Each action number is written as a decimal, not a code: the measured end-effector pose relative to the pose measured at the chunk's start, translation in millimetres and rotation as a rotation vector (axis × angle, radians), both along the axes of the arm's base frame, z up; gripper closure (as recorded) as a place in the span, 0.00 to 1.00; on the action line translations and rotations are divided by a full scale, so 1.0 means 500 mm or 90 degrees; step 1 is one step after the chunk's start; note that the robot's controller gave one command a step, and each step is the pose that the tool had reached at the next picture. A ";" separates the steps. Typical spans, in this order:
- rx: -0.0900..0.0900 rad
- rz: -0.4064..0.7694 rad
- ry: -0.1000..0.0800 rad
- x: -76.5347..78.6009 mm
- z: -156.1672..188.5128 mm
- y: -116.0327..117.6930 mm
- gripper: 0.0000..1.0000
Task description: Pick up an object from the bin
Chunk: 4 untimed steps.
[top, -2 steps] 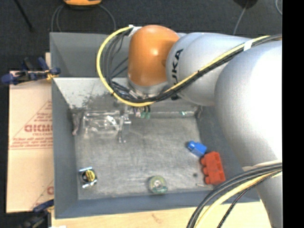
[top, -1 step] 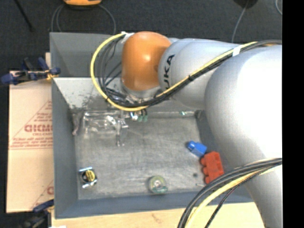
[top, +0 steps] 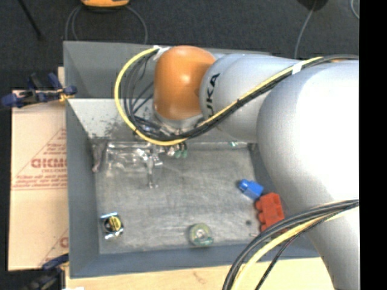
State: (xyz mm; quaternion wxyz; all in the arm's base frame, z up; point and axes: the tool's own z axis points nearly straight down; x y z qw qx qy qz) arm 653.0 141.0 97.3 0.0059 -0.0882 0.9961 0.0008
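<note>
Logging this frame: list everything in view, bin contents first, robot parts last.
bin: one, grey metal, middle of view
clear plastic piece: one, transparent, upper left of floor
small green thing: one, green, top of floor, just below the orange cover
blue piece: one, blue, right side
red block: one, red, right side, beside the blue piece
round thing: one, pale green, bottom middle
black-and-yellow thing: one, bottom left corner
arm: one, silver-grey, from right
orange cover: one, on wrist
cables: yellow and black, looped around wrist
</note>
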 end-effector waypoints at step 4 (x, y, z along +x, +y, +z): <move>-0.001 0.060 -0.002 -0.017 -0.045 0.023 0.00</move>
